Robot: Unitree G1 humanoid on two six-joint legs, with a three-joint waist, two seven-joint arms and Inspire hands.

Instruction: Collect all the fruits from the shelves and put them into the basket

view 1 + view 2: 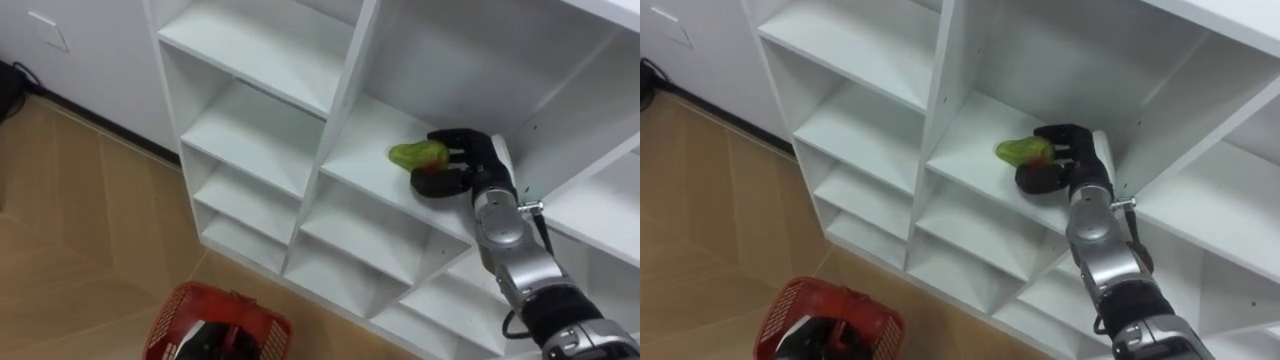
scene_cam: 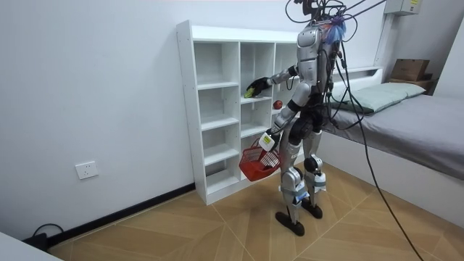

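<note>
A green pear-shaped fruit point(image 1: 413, 155) lies on a middle shelf point(image 1: 355, 150) of the white closet point(image 2: 217, 109). My right hand point(image 1: 462, 160) reaches into that compartment and its dark fingers curl round the fruit's right end; a reddish patch shows under the palm. The same hand point(image 1: 1072, 160) and fruit point(image 1: 1018, 152) show in the right eye view. Low at my left, a red basket point(image 1: 225, 320) hangs from my left hand point(image 1: 212, 340), which grips its handle. In the room view I stand upright facing the closet, basket point(image 2: 255, 163) at thigh height.
The closet has several open white compartments around the fruit's shelf. A small red round thing point(image 2: 277, 105) shows by the closet's right column. Wooden floor point(image 1: 70, 230) lies to the left. A bed point(image 2: 406, 119) stands behind me.
</note>
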